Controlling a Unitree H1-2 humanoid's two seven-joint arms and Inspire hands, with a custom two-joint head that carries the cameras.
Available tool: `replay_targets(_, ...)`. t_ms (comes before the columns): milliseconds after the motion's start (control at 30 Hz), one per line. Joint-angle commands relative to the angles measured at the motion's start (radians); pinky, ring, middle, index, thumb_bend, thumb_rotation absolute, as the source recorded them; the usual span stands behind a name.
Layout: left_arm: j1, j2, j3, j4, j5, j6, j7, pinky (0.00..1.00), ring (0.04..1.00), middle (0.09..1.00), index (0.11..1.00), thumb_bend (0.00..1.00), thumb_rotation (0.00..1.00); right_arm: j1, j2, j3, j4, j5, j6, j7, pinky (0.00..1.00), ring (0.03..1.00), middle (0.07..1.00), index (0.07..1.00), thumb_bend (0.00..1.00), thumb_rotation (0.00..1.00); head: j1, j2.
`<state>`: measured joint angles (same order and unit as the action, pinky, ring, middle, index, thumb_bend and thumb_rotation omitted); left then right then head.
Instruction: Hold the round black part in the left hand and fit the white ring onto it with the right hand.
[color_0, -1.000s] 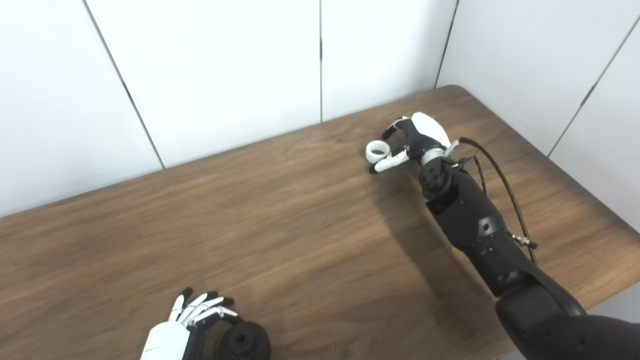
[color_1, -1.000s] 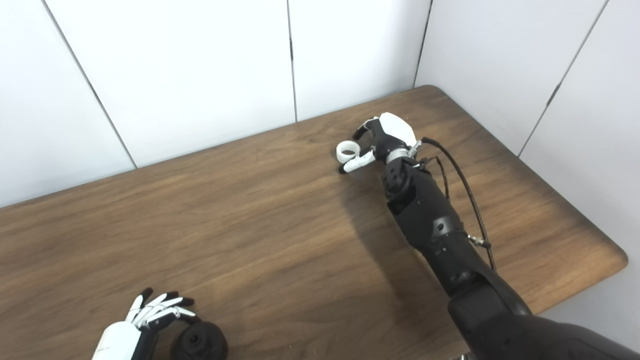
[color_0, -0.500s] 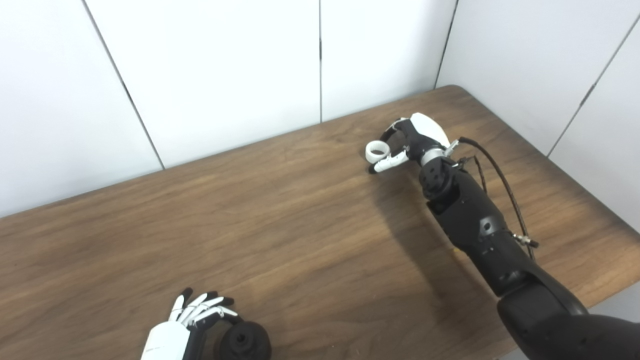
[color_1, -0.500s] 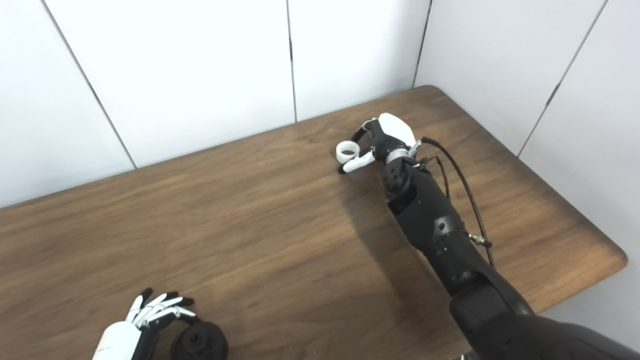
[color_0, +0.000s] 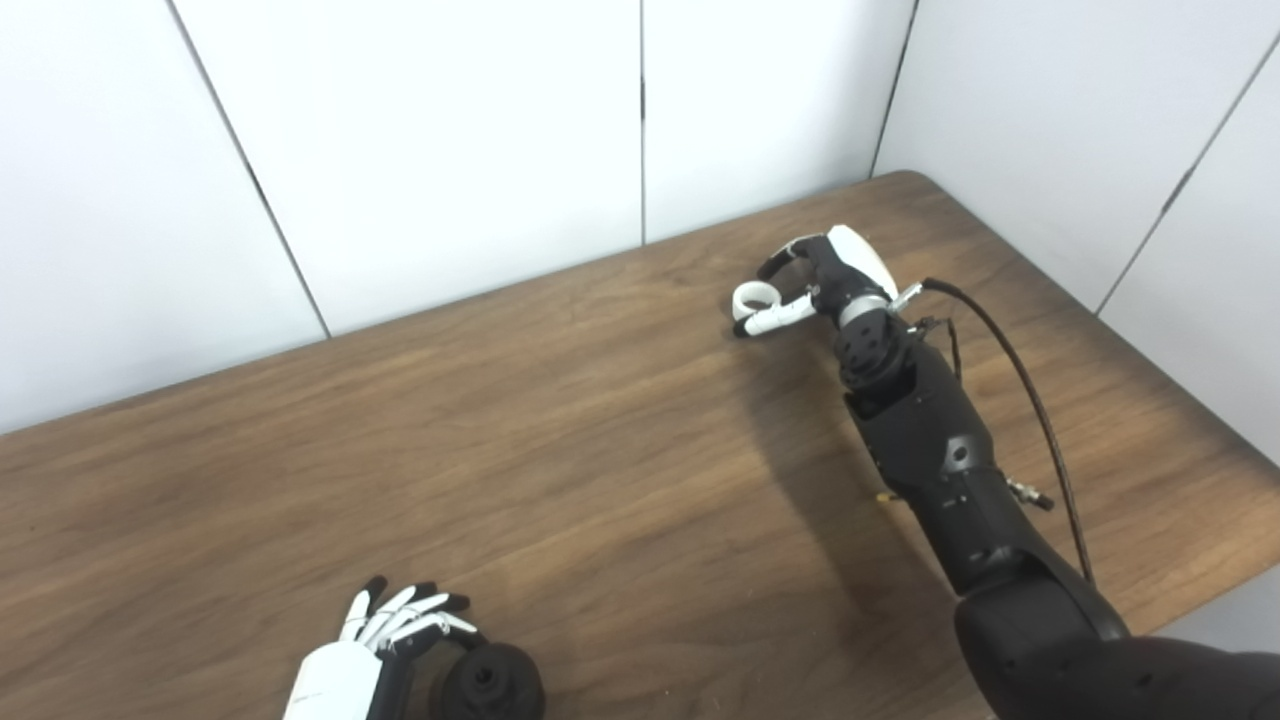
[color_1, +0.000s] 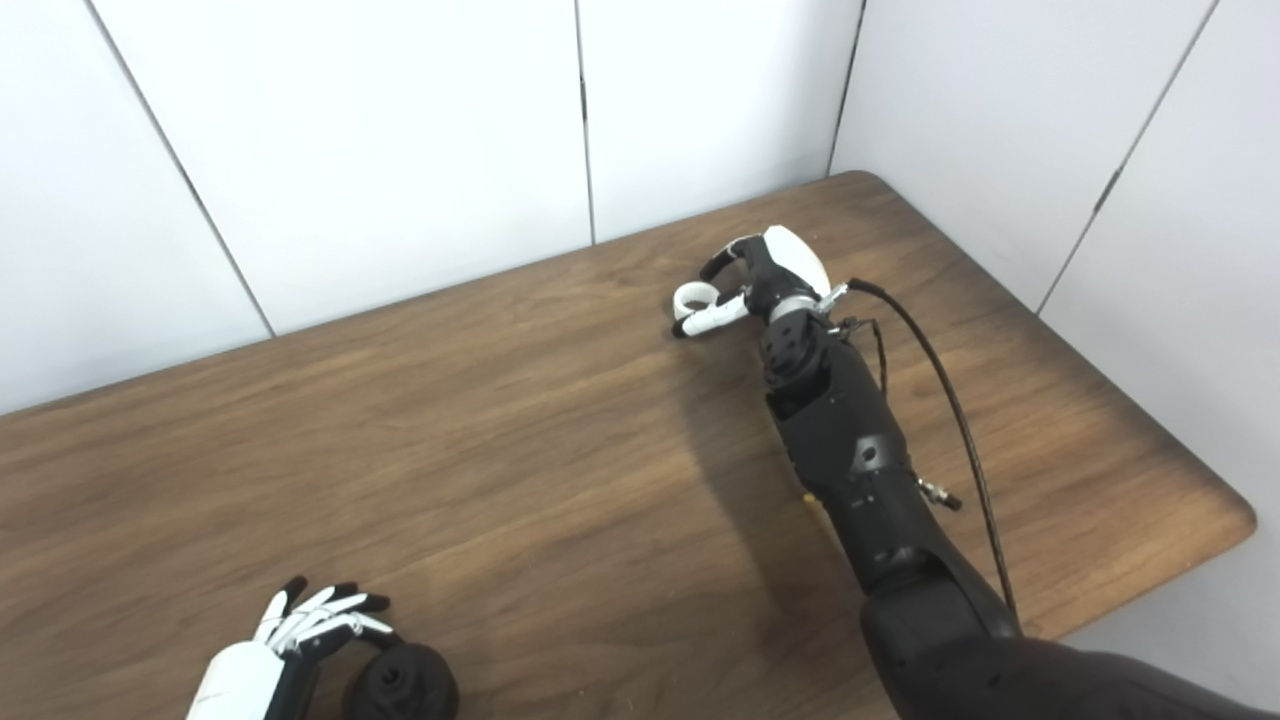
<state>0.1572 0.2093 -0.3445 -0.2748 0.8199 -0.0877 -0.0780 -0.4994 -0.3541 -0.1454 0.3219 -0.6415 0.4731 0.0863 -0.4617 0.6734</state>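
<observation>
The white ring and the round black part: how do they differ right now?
The white ring is pale, thin and open through; the round black part is dark and chunky, with a small centre hole. The ring sits far across the table at the right hand; the black part sits near, beside the left hand. Both are round.

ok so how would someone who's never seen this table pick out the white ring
Start at the wooden table and go to its far right part, near the corner of the white walls. There the right hand reaches in, and the white ring sits between its fingers. It is the only small, pale hoop; the round black part lies at the near edge.
</observation>
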Motion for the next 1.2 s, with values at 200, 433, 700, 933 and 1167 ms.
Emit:
replay_targets(200, 0.004, 0.006, 0.001, -0.011, 0.014, 0.007, -0.008, 1.0, 0.862, 0.772, 0.485, 0.52, 0.05, -0.04, -0.003, -0.021, -0.024, -0.009, -0.003, 0.004, 0.96, 0.943, 0.881, 0.605, 0.87, 0.18, 0.0, 0.001)
replay_targets(433, 0.006, 0.002, 0.002, -0.019, 0.014, 0.01, -0.01, 1.0, 0.859, 0.769, 0.485, 0.52, 0.05, -0.032, -0.016, 0.003, -0.031, -0.025, -0.004, 0.01, 0.93, 0.922, 0.867, 0.6, 0.87, 0.18, -0.001, 0.01)
replay_targets(700, 0.006, -0.001, 0.0, -0.025, 0.015, 0.014, -0.017, 1.0, 0.859, 0.767, 0.484, 0.52, 0.05, -0.03, -0.041, 0.038, -0.023, -0.047, -0.004, 0.009, 1.0, 0.927, 0.861, 0.608, 0.87, 0.19, 0.003, 0.016)
replay_targets(933, 0.003, -0.004, 0.001, -0.033, 0.018, 0.022, -0.027, 0.99, 0.857, 0.765, 0.484, 0.52, 0.05, -0.028, -0.05, 0.047, -0.019, -0.038, -0.003, 0.004, 1.0, 0.933, 0.871, 0.601, 0.88, 0.19, 0.005, 0.017)
replay_targets(1167, 0.005, -0.006, 0.002, -0.04, 0.014, 0.025, -0.031, 1.0, 0.857, 0.764, 0.484, 0.52, 0.05, -0.027, -0.053, 0.054, -0.02, -0.044, -0.004, 0.005, 1.0, 0.924, 0.866, 0.598, 0.89, 0.2, 0.005, 0.02)
